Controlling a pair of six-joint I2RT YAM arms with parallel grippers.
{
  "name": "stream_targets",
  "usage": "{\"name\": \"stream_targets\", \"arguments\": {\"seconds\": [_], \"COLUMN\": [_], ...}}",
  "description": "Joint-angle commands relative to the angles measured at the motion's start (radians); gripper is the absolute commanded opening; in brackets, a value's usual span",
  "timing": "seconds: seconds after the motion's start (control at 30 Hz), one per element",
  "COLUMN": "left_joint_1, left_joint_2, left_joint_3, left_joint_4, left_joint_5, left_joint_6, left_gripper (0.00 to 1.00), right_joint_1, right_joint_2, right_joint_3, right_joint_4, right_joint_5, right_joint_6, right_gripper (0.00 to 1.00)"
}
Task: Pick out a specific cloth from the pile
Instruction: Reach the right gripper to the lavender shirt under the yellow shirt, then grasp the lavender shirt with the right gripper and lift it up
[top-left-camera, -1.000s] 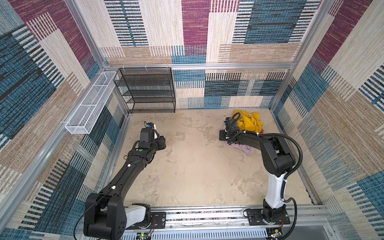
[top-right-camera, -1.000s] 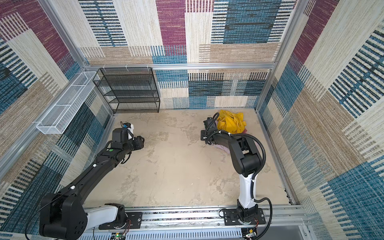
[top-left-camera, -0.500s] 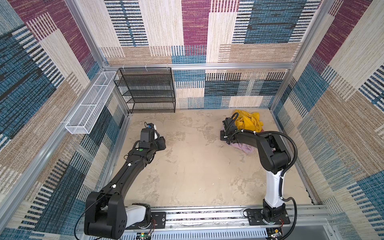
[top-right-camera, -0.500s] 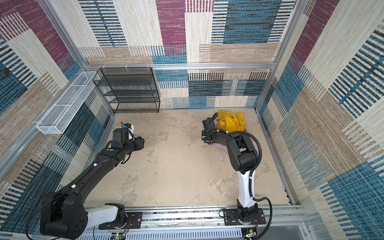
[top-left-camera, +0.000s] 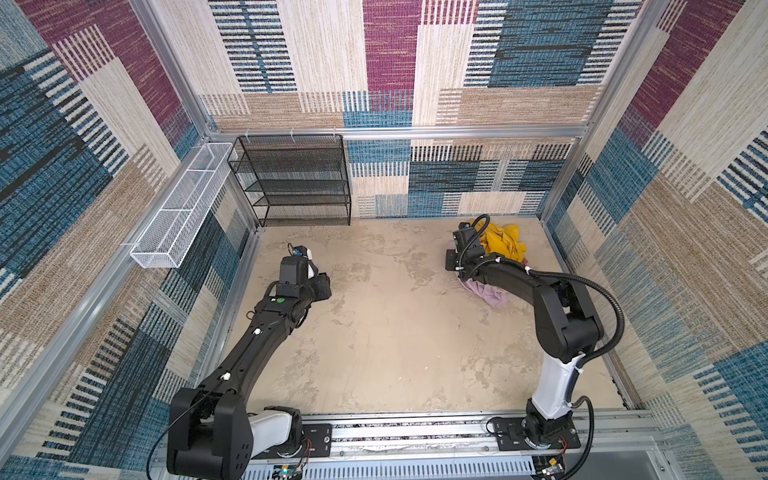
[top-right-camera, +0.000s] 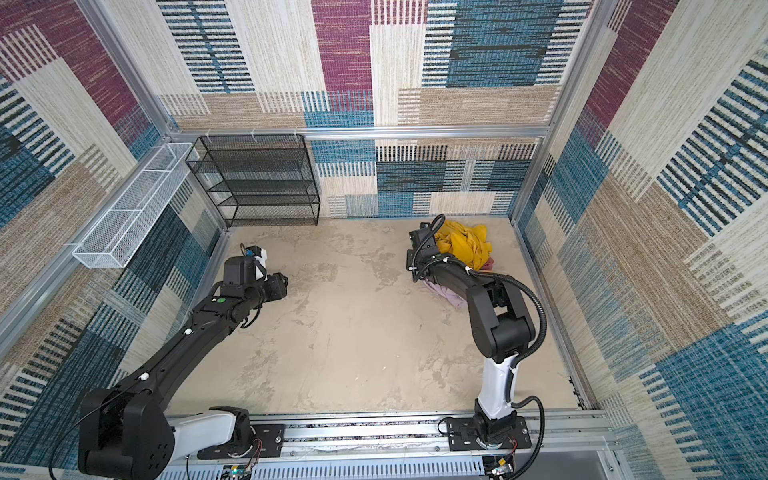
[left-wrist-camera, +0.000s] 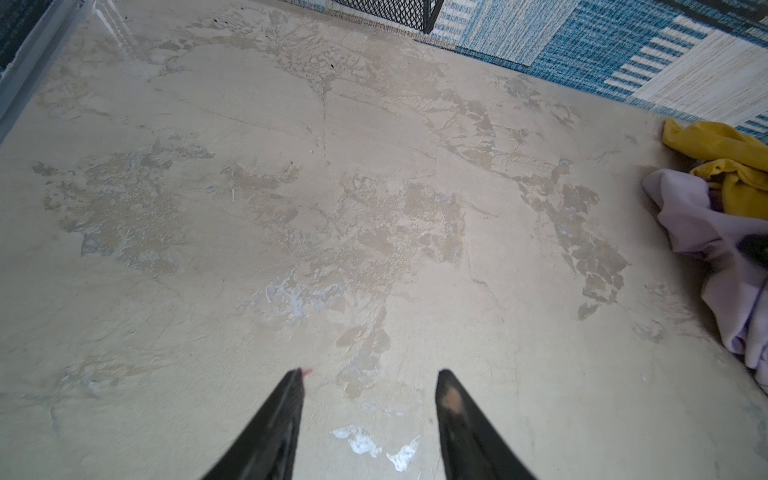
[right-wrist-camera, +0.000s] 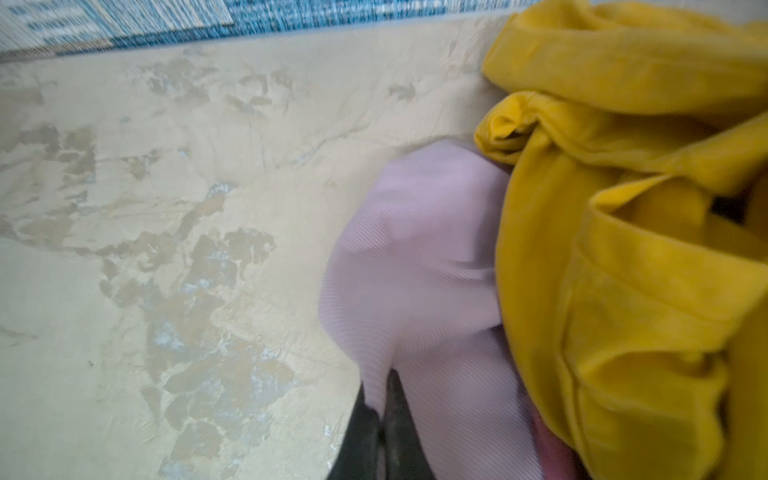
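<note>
Plainly, the right gripper (right-wrist-camera: 380, 401) is pinched tight on a fold of the pale lilac-pink cloth (right-wrist-camera: 415, 257). Its two black fingers are pressed together with the fabric caught between their tips. From that pinch the cloth bulges forward, ahead of the fingertips, and lies against the beige tabletop (right-wrist-camera: 166, 249). Just beside the gripper, touching and partly overlapping the lilac fabric, the mustard-yellow cloth (right-wrist-camera: 623, 291) sits crumpled in thick folds. A sliver of a darker rose-red cloth (right-wrist-camera: 548, 453) shows close to the fingers, beneath the yellow. In both top views the pile (top-left-camera: 505, 245) lies in the far corner by this arm's wrist, and a lilac tail (top-left-camera: 492, 295) trails out under the forearm. The left gripper (left-wrist-camera: 370, 371) is partly open and holds nothing. Bare tabletop lies below and ahead of its tips, a black wire rack (left-wrist-camera: 390, 12) stands far ahead, and the pile is well off to its side.
</note>
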Motion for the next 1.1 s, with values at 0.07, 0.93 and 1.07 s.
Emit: {"name": "stream_targets", "arguments": {"seconds": [0.07,0.93,1.07], "left_joint_1": [0.000,0.000,0.000], "left_joint_2": [-0.010,-0.040,-0.051], "left_joint_3": [0.005,0.038,0.042], "left_joint_4": [-0.003,-0.039,-0.050], "left_joint_5": [0.014,0.047,0.043], "left_joint_6": [0.005,-0.023,-0.024], "left_gripper": [0.55,0.54,0.54], "right_joint_1": [-0.030,-0.156,-0.160], "right_joint_2": [-0.072,-0.307,-0.333], "right_joint_3": [-0.005,0.069,0.087], "right_joint_4": [0.038,-0.019,-0.028], "right_joint_5": [-0.050,-0.153,-0.152], "right_joint_6": [0.024,-0.004,-0.006], "right_gripper": [0.00,0.00,0.00]}}
